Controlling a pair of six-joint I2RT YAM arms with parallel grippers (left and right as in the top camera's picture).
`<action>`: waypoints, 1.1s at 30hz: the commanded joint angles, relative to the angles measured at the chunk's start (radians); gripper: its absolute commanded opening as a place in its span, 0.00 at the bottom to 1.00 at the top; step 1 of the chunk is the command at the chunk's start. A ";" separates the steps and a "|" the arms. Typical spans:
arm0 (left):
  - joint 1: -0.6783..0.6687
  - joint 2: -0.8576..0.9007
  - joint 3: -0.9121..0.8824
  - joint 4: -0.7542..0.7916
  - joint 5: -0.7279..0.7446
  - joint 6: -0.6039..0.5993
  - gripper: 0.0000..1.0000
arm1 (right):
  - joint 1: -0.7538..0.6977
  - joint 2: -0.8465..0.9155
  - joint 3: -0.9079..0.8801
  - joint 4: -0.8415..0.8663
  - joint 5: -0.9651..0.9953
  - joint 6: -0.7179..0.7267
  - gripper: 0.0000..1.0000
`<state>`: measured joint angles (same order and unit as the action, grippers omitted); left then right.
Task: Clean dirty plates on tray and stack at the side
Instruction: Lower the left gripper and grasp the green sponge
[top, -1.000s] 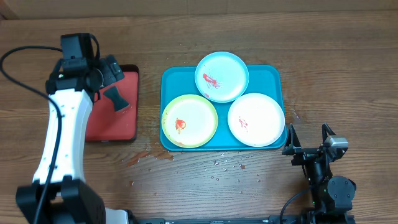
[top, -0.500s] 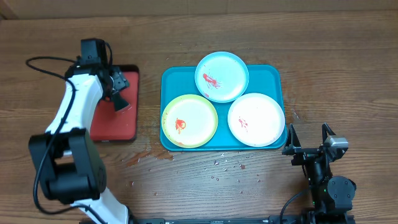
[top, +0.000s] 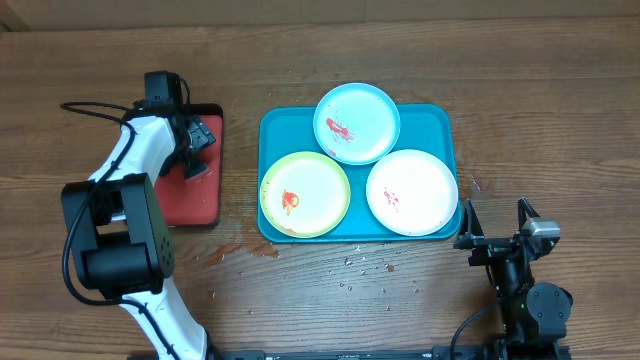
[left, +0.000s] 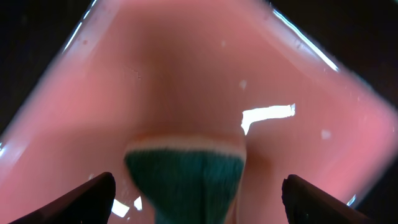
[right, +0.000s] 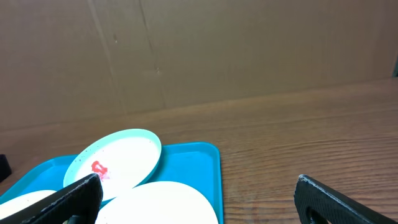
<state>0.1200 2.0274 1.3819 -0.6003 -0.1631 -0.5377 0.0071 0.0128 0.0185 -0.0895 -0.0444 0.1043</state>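
While the left gripper (left: 198, 186) hangs low over the red tray (top: 185, 205), its jaws stand wide apart; a dark green sponge (left: 185, 171) with a pale edge lies on that tray between the fingers, clear of both; nothing is gripped. The right gripper (top: 495, 222) rests at the near right of the wooden table (top: 550, 100), just beside the teal tray (top: 440, 120); its jaws are fully spread and empty. All three plates sit on the teal tray: the light blue plate (top: 357, 122) at the far edge, projecting past the rim; the yellow-green-rimmed plate (top: 305, 194) at the near left; the white plate (top: 412, 191) at the near right. Each plate carries a red smear; none is stacked. The red tray lies to the left of the teal tray, apart from it.
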 joint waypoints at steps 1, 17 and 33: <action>0.006 0.026 0.017 0.030 -0.028 -0.023 0.86 | 0.005 -0.008 -0.011 0.008 0.010 0.000 1.00; 0.006 0.028 -0.003 0.058 -0.047 -0.024 0.81 | 0.005 -0.008 -0.011 0.008 0.010 0.000 1.00; 0.006 0.028 -0.039 0.069 -0.051 -0.024 0.78 | 0.005 -0.008 -0.011 0.008 0.010 -0.001 1.00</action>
<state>0.1200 2.0388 1.3514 -0.5373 -0.1959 -0.5488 0.0074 0.0128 0.0185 -0.0891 -0.0444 0.1047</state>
